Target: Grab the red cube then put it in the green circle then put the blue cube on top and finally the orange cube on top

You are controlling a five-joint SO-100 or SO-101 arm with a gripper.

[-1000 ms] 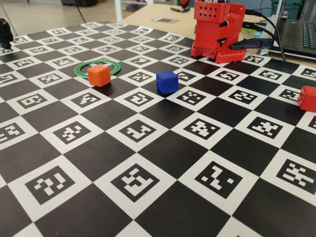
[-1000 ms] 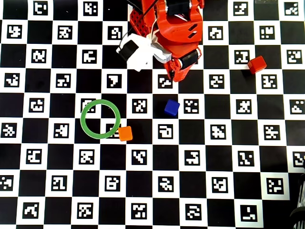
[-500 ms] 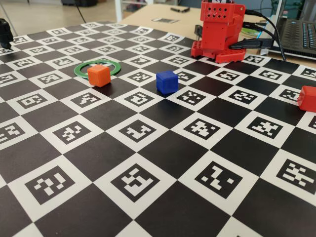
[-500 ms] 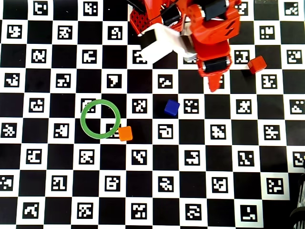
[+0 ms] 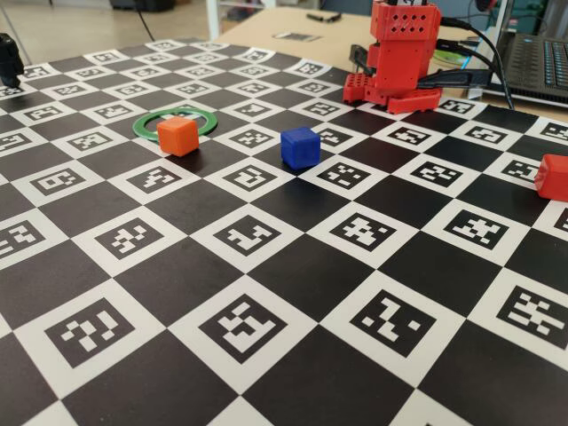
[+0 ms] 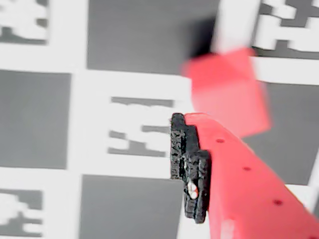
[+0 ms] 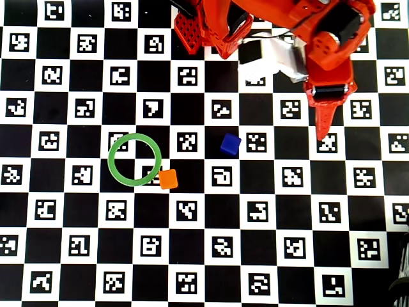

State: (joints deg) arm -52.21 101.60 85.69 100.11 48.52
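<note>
The red cube (image 5: 552, 176) sits on the board at the right edge of the fixed view. In the wrist view it is a blurred red block (image 6: 227, 92) just past the tip of my gripper (image 6: 182, 119). In the overhead view my gripper (image 7: 323, 134) points down over that spot and hides the cube. The jaws look shut and empty, held above the board. The green circle (image 7: 134, 160) lies left of centre. The orange cube (image 7: 168, 179) touches its lower right rim. The blue cube (image 7: 230, 144) stands alone between the ring and the gripper.
The checkered marker board (image 7: 204, 256) covers the table. The red arm base (image 5: 399, 53) stands at the far edge with cables and a laptop (image 5: 537, 62) behind it. A dark object (image 5: 9, 58) sits at the far left.
</note>
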